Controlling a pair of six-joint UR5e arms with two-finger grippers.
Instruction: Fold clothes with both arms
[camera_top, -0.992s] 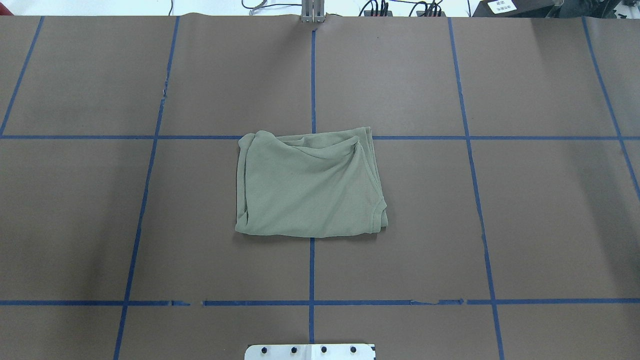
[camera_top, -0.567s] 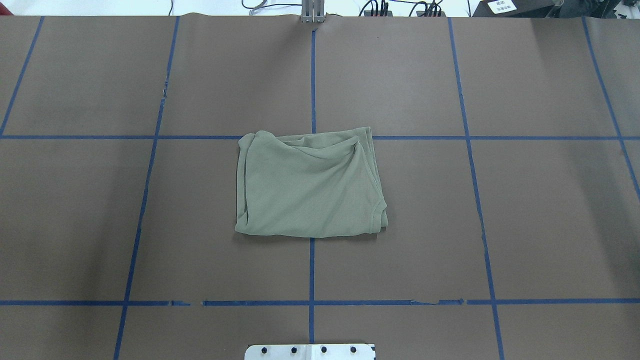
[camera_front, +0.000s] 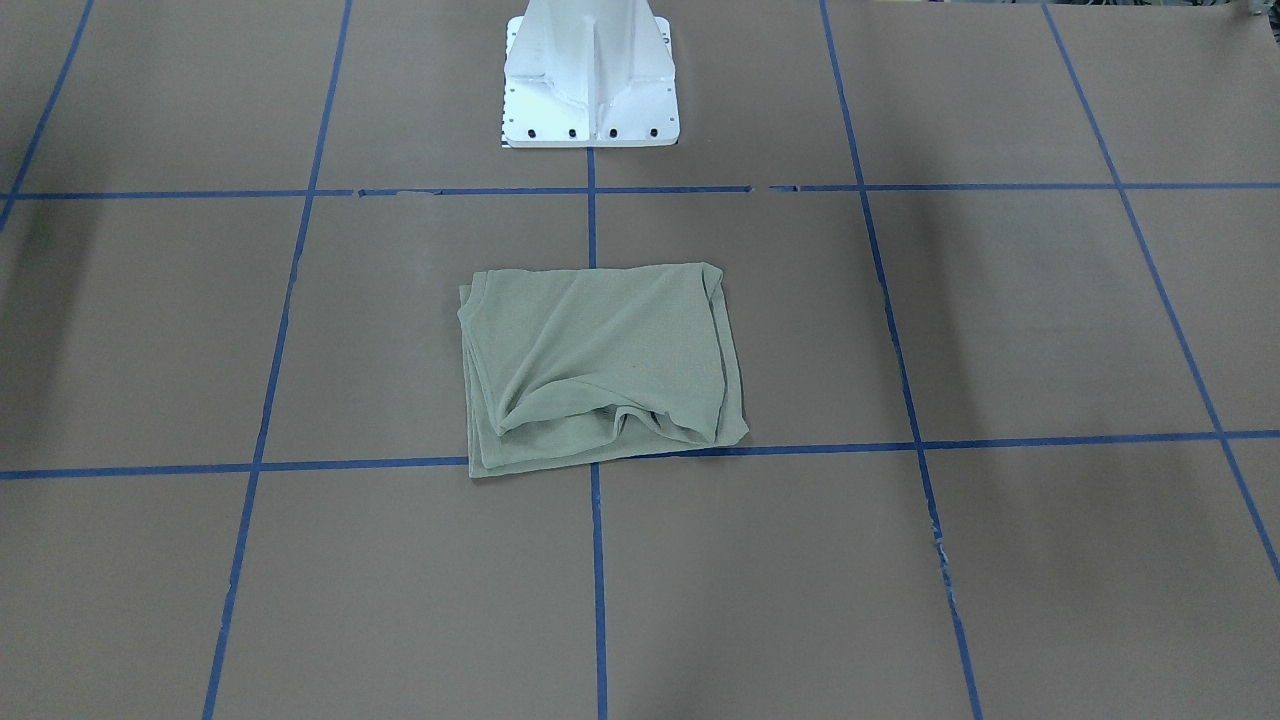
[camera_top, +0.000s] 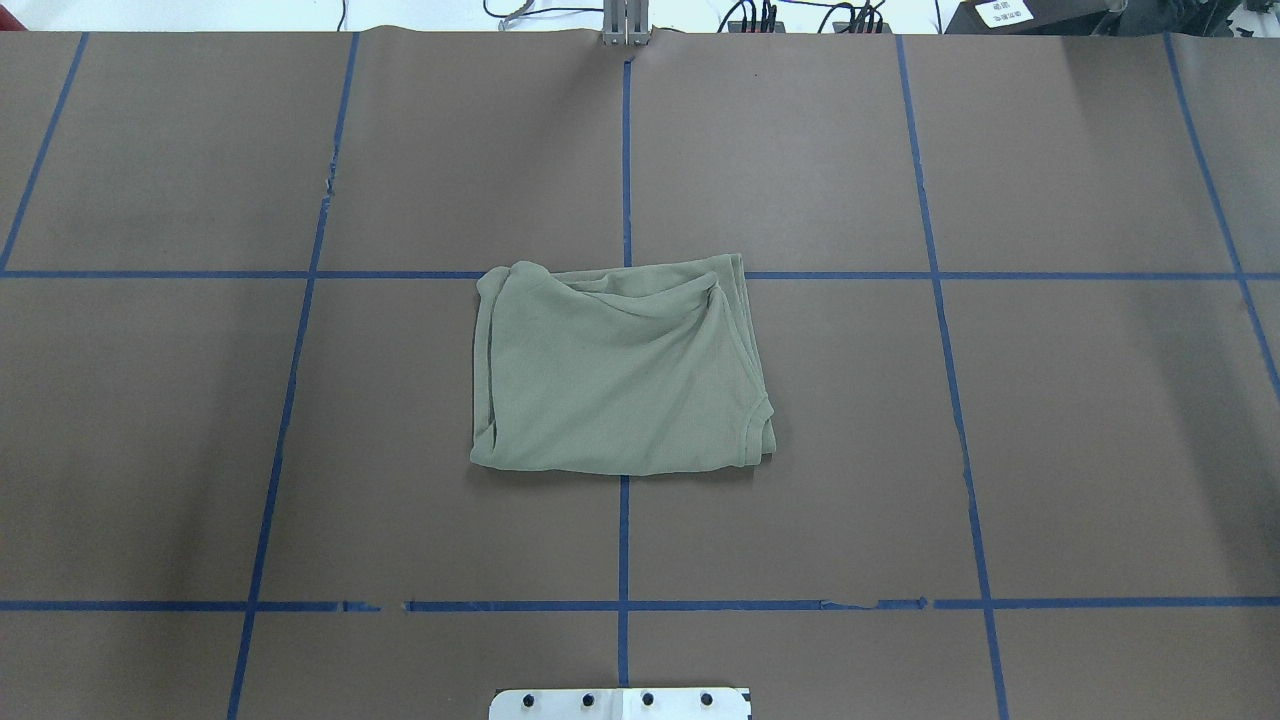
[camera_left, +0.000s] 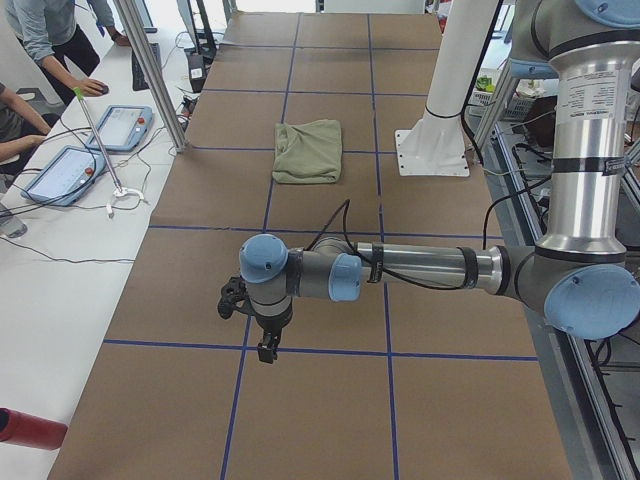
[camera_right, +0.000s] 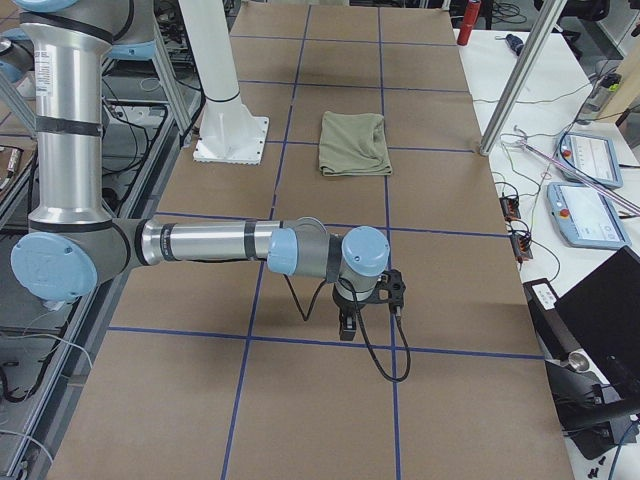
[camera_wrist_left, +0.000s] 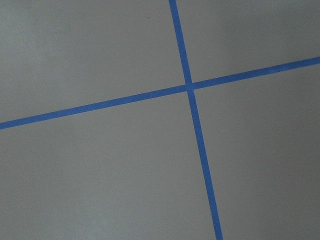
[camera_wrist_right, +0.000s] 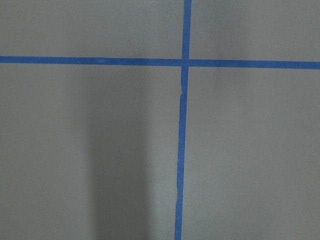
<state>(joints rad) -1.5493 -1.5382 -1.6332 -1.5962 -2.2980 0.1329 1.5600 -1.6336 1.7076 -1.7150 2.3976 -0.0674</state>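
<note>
The clothes are one pale sage-green shirt (camera_top: 620, 380), folded into a rough rectangle with wrinkles along its far edge. It lies at the middle of the brown table cover (camera_front: 600, 360), (camera_left: 308, 150), (camera_right: 353, 143). Neither arm touches it. My left gripper (camera_left: 265, 350) hangs well above the table far out toward the left end, pointing down. My right gripper (camera_right: 346, 328) hangs the same way toward the right end. I cannot tell whether either is open or shut. Both wrist views hold only brown cover with crossing blue tape lines.
The white pedestal base (camera_front: 590, 80) stands at the table's near edge. Blue tape lines (camera_top: 624, 540) grid the table. People with teach pendants (camera_left: 65, 172) stand at a side bench. More pendants (camera_right: 590, 160) and a laptop (camera_right: 600, 310) sit beside the table's right end. A red cylinder (camera_left: 25, 428) lies off the table.
</note>
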